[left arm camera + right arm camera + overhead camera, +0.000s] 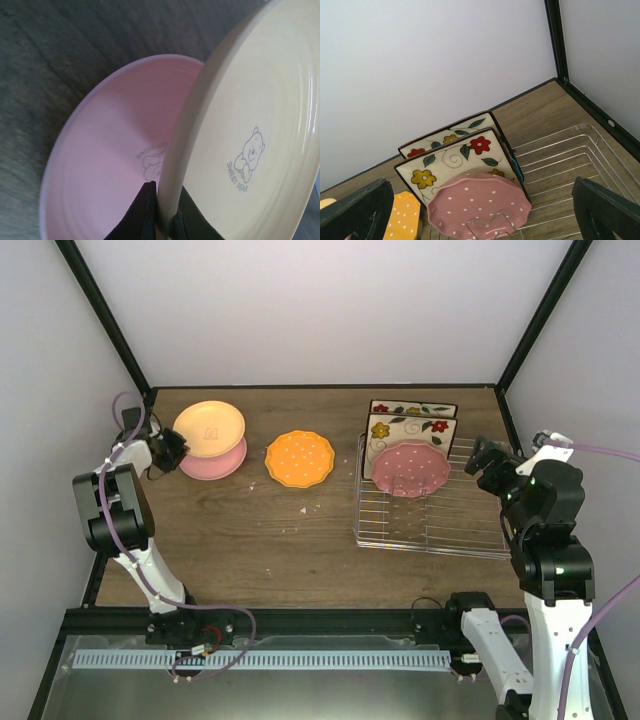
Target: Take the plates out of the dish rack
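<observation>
Left gripper [167, 215] was clamped on the rim of the yellow plate [209, 428], tilted over the pink plate [215, 466] at the table's [260, 530] far left. Orange plate [299, 458] lay flat beside them. Right gripper [483, 460] hung with fingers apart beside the rack [430, 520], which held two square flowered plates [411, 430] and a dotted pink plate [410, 468] upright.

Legible: "SWEET DEAR" in grey beneath a small bear figure [251, 147], inner face of yellow plate [272, 85]; pink plate [110, 150] bears a faint grey mark, illegible
</observation>
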`<state>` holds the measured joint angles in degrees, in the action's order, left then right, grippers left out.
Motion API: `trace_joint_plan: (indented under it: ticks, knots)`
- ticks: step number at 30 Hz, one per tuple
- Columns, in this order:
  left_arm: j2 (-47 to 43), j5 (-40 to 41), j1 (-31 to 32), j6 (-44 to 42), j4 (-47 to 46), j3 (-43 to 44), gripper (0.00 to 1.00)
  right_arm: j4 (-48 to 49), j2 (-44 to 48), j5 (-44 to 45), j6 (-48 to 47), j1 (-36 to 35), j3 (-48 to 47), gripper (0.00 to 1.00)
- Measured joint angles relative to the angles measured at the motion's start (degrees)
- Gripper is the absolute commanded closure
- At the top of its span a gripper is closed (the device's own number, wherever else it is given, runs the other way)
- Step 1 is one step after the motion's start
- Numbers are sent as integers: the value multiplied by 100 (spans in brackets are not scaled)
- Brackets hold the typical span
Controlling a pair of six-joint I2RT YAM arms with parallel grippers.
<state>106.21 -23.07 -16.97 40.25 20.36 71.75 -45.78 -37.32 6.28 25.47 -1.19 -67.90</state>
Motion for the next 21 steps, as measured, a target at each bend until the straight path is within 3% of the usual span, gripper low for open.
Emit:
trace_joint_plan:
  ticks: [9, 13, 21]
  knots:
    - [42, 264, -42, -107, 251, -138, 86, -48, 52, 7, 103, 0, 0, 0]
    - [103, 269, -42, -149, 251, -138, 60, -48, 52, 15, 114, -2, 0, 0]
    - [140, 291, -31, -177, 306, -142, 23, -48, 50, 20, 120, 0, 0, 0]
